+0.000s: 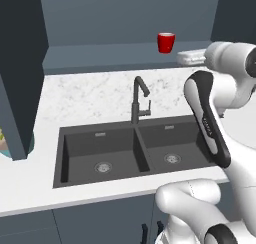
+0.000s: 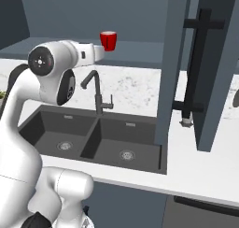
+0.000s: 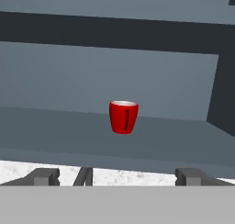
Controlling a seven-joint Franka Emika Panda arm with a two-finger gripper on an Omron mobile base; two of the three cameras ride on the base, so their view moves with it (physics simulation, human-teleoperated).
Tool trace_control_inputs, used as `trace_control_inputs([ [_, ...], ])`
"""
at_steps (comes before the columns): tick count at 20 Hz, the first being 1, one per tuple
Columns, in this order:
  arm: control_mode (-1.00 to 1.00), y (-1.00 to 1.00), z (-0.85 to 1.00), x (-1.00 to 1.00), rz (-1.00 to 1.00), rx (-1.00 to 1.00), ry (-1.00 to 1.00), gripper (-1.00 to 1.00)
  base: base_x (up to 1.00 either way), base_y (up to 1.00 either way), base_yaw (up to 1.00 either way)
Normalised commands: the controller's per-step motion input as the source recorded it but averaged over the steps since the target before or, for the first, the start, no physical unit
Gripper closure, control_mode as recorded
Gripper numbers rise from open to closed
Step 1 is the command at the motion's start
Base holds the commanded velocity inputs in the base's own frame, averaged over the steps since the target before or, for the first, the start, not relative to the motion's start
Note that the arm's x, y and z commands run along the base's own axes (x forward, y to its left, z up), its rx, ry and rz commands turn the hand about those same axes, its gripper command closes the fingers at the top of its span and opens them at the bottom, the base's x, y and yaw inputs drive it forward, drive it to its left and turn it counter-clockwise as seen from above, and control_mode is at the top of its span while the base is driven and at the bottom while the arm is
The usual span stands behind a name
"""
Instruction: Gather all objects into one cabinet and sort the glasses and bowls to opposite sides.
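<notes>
A small red cup (image 3: 124, 117) with a pale inside stands upright on the cabinet shelf (image 3: 55, 126), apparently just ahead of the released, wide-spread hand (image 3: 117, 176).

Cup on the cabinet shelf behind the sink

The cup (image 1: 166, 42) stands upright on the shelf (image 1: 100, 55), behind the tabletop (image 1: 90, 95). The faucet (image 1: 138, 99) rises at the back of the double sink (image 1: 80, 153), before and left of the cup.

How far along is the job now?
Done: one red cup stands upright on the cabinet shelf. In hand: nothing; the gripper is open, facing that cup from short of it. Left: the other pieces are not visible here, so the sorting cannot be judged.
</notes>
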Motion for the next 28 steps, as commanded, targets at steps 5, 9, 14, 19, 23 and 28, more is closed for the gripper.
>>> trace_control_inputs([
  [5,-1.0,-0.1,0.01,0.13,0.0,0.0,0.0,-1.0,0.0,0.0,0.0],
  [9,-1.0,0.0,-0.01,0.14,0.0,0.0,0.0,-1.0,0.0,0.0,0.0],
  [14,-1.0,-0.01,0.0,0.14,0.0,0.0,0.0,-1.0,0.0,0.0,0.0],
  [19,-1.0,-0.01,0.0,0.05,0.0,0.0,0.0,-1.0,0.0,0.0,0.0],
  [23,-1.0,0.0,0.0,0.03,0.0,0.0,0.0,-1.0,0.0,0.0,0.0],
  [28,-1.0,-0.05,0.0,0.23,0.0,0.01,0.0,-1.0,0.0,0.0,0.0],
])
